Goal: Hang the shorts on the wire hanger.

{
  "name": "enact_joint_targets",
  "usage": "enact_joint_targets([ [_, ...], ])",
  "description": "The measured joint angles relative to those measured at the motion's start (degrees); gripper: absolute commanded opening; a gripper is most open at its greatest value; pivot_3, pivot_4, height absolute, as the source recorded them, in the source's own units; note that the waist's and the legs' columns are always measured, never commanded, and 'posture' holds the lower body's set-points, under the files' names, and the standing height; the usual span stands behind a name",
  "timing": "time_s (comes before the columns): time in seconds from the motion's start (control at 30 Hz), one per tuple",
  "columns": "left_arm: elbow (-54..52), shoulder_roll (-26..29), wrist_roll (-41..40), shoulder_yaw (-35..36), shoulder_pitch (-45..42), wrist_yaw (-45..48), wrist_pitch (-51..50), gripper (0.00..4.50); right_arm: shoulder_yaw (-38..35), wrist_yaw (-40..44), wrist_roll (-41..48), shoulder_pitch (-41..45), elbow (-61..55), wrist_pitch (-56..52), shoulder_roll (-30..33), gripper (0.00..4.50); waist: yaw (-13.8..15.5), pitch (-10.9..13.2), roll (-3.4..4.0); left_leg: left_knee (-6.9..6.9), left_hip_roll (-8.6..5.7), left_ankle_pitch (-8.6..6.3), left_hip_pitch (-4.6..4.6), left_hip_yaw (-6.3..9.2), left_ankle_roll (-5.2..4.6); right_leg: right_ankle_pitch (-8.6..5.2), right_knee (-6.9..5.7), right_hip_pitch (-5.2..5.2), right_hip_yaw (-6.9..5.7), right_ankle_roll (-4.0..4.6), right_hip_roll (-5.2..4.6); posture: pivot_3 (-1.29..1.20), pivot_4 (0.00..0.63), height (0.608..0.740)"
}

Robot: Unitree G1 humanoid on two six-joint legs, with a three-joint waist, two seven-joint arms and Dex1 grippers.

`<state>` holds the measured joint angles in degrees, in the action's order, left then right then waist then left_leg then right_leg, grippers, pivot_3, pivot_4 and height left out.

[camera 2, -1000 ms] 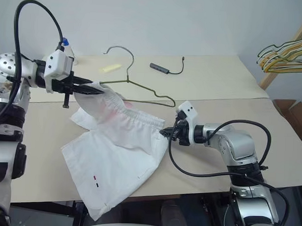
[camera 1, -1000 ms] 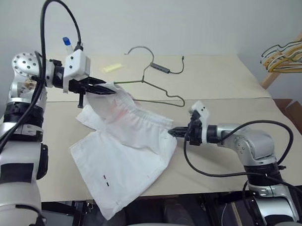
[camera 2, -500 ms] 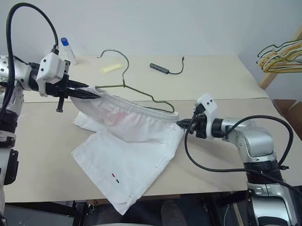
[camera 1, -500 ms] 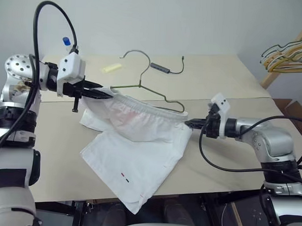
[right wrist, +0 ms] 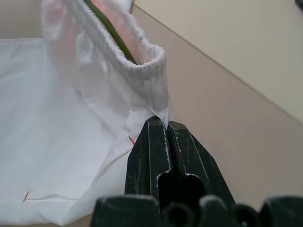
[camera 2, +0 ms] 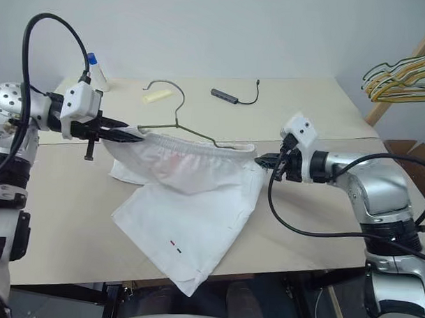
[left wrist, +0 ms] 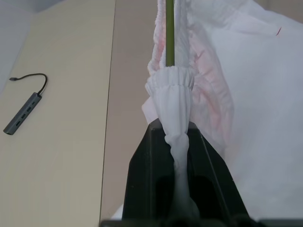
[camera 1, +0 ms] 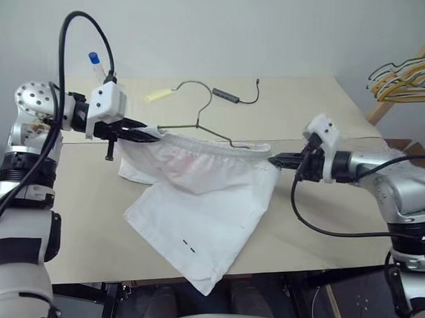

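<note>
- Both of our two-fingered black pincers are clamped on cloth: our left gripper (camera 1: 149,134) pinches the left end of the gathered elastic waistband, and our right gripper (camera 1: 277,160) pinches the right end.
- Between them hang the white cloth shorts (camera 1: 204,200), waistband stretched in a raised line, legs trailing down onto the beige table (camera 1: 326,107) and over its near edge.
- We see the thin olive-green wire hanger (camera 1: 200,120) just beyond the waistband, its paler hook towards the far side; in both wrist views a green wire runs inside the waistband opening, so we judge one shoulder already threaded in.
- Our judgement of the risks from here:
  - The left pinch holds a narrow twist of elastic; more stretch could pull it free and drop that end.
  - Our left gripper steadies the hanger only at its left end, so a tug on the cloth could drag or tip it and let the wire slide out.
  - The wavy shoulder may snag the gathers and bunch the band.
- A dark cabled adapter (camera 1: 225,96) and a small yellow piece (camera 1: 157,95) lie far back, well apart.
</note>
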<state>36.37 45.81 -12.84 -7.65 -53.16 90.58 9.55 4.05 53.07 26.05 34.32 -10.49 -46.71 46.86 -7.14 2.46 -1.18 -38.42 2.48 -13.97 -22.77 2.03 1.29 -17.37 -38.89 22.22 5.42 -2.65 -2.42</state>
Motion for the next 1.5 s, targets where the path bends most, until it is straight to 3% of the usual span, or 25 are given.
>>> enact_joint_targets([
  [0.2, 0.66, -1.36, 1.09, 0.13, -0.91, -1.59, 0.83, 0.00, 4.03, 3.82, -3.43, 8.47, -3.71, 2.83, 2.52, 0.03, -0.06, 0.00, 0.00, 0.00, 0.01, 0.00, 0.01, 0.00, 0.00, 0.00, 0.01, 0.00, -0.01, 0.00, 0.00, -0.09, 0.000, 0.740],
  [0.47, 0.57, -2.13, 1.32, 1.98, -1.57, -2.59, 1.61, 0.00, 8.91, 5.66, -8.99, 12.66, -1.63, 7.02, 1.63, 0.03, 0.00, 0.00, 0.00, -0.01, 0.01, 0.00, 0.00, 0.00, 0.00, 0.00, -0.01, 0.02, -0.01, 0.00, -0.01, -0.08, 0.000, 0.740],
  [0.6, -0.83, -2.01, 0.35, 3.16, -1.21, -2.14, 1.25, 0.00, 9.48, 6.30, -11.38, 12.65, 1.34, 10.37, 0.70, 1.04, 0.03, 0.00, 0.00, -0.01, 0.01, 0.00, 0.00, 0.00, 0.00, 0.00, -0.02, 0.02, -0.01, 0.00, 0.00, -0.07, 0.000, 0.740],
  [0.77, -2.08, -2.24, 0.09, 3.38, -0.69, -2.26, -0.04, 0.00, 9.31, 7.46, -11.46, 12.54, 2.09, 13.42, -0.71, 2.77, 0.02, 0.00, 0.00, -0.02, 0.01, 0.00, 0.01, 0.01, 0.00, 0.00, -0.05, 0.02, -0.01, 0.01, -0.01, -0.07, 0.000, 0.740],
  [1.03, -3.37, -2.34, -0.78, 3.98, -0.69, -1.63, -0.16, 0.00, 8.65, 10.72, -10.63, 11.75, 3.93, 13.67, -2.05, 2.77, 0.03, 0.00, 0.00, -0.03, 0.01, 0.00, 0.02, 0.02, 0.00, 0.00, -0.07, 0.01, -0.02, 0.01, -0.01, -0.07, 0.000, 0.740],
  [1.23, -5.73, -2.66, -1.31, 4.01, -0.18, -0.74, -1.00, 0.00, 7.87, 10.45, -6.93, 13.25, 6.14, 8.01, -5.80, 2.77, -0.06, 0.00, 0.01, -0.03, 0.00, 0.00, 0.03, 0.05, 0.00, 0.01, -0.09, 0.01, -0.03, 0.01, 0.00, -0.07, 0.000, 0.740],
  [1.37, -6.23, -2.89, -1.49, 4.01, -0.09, -0.66, -1.12, 0.00, 7.83, 10.52, -6.39, 15.14, 6.55, 6.24, -6.52, 1.93, -0.03, 0.00, 0.01, -0.04, 0.00, 0.00, 0.02, 0.07, 0.00, 0.01, -0.09, 0.01, -0.04, 0.01, -0.01, -0.06, 0.000, 0.740],
  [1.5, -6.29, -2.93, -1.69, 4.01, 0.01, -0.67, -1.10, 0.00, 8.05, 10.75, -6.19, 15.14, 6.57, 6.09, -6.69, 0.65, 0.06, 0.00, 0.01, -0.04, 0.00, 0.00, 0.02, 0.07, 0.00, 0.01, -0.09, 0.01, -0.04, 0.01, -0.01, -0.06, 0.000, 0.740],
])
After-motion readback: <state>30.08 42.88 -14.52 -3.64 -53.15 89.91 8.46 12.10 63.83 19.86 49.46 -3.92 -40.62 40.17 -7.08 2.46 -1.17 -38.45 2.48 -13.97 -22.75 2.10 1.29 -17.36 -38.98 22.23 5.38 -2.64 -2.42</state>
